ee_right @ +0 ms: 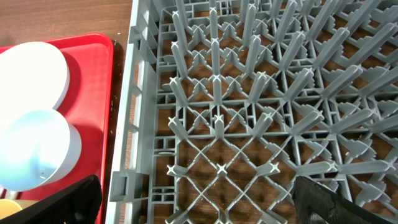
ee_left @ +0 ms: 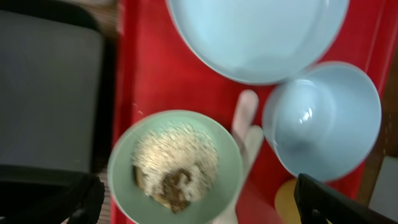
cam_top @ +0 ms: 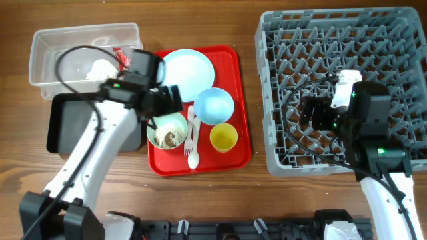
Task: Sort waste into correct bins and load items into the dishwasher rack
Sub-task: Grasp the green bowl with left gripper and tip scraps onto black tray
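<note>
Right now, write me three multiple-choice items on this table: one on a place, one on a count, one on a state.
1. The white tissue lies: A in the clear tub; B on the red tray; C in the pale-green bowl.
2. Bowls on the red tray: A one; B two; C three.
3. The pale-green bowl: A is upside down; B holds food scraps; C sits inside the light-blue bowl.
Answers: 1 A, it shows white inside the tub; 2 B, one pale-green, one light-blue; 3 B, crumbs lie in it.
</note>
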`<state>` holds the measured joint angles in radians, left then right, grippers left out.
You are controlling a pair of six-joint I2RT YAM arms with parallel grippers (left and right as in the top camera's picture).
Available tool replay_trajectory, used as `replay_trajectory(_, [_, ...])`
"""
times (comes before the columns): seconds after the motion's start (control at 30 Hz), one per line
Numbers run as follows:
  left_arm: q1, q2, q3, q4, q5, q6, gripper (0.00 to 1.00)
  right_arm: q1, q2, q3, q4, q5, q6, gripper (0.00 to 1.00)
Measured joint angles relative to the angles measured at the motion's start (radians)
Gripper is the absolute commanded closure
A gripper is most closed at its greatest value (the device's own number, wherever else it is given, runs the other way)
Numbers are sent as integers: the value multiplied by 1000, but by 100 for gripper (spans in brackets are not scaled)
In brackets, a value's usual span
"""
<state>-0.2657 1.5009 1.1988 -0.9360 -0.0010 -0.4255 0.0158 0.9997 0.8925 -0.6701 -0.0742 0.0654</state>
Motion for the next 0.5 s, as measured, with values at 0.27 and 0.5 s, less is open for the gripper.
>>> replay_trajectory(0.27, [-224, 184, -57, 39, 2, -21, 43, 0, 0, 0, 0, 0, 0, 0])
replay_trajectory(0.5, [-238, 305, -62, 100, -3, -26, 96, 0, 0, 0, 0, 0, 0, 0])
